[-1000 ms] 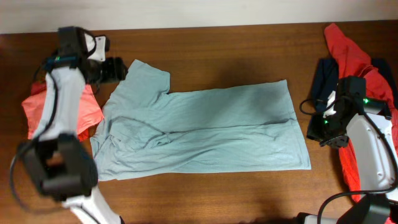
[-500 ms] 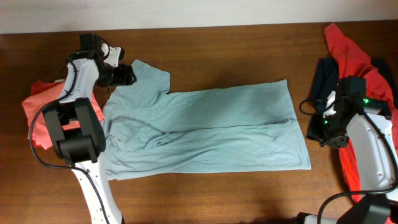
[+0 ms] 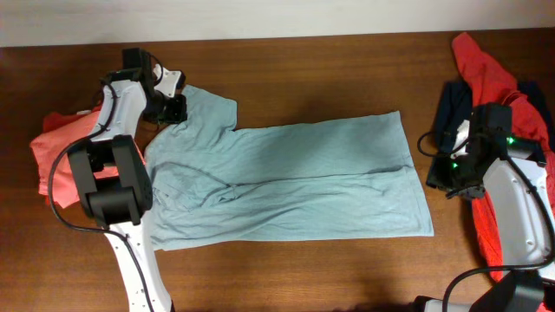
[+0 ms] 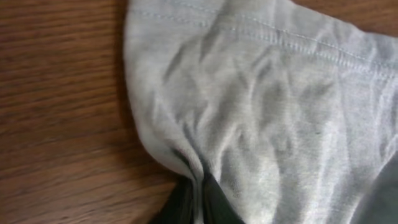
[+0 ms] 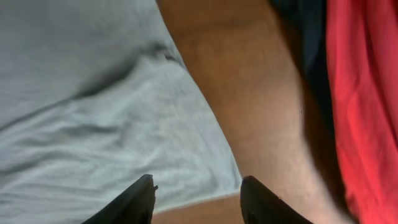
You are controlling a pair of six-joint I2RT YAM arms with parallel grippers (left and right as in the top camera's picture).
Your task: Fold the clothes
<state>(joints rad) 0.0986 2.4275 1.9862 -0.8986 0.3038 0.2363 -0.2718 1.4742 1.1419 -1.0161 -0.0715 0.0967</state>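
Observation:
A pale grey-blue T-shirt lies spread flat across the brown table, collar end to the left. My left gripper is at the far-left sleeve, and in the left wrist view it is shut on a pinched fold of the sleeve edge. Over the shirt's right hem, near the table's right side, my right gripper stands open. The right wrist view shows that gripper hovering above the hem corner with nothing between its fingers.
A coral-red garment lies at the left edge under the left arm. At the right edge, a pile of coral-red and navy clothes sits under the right arm. Bare wood shows behind the shirt.
My left gripper slid right onto the shirt's sleeve and closed on its edge. The right gripper stayed over the hem and its jaws widened slightly.

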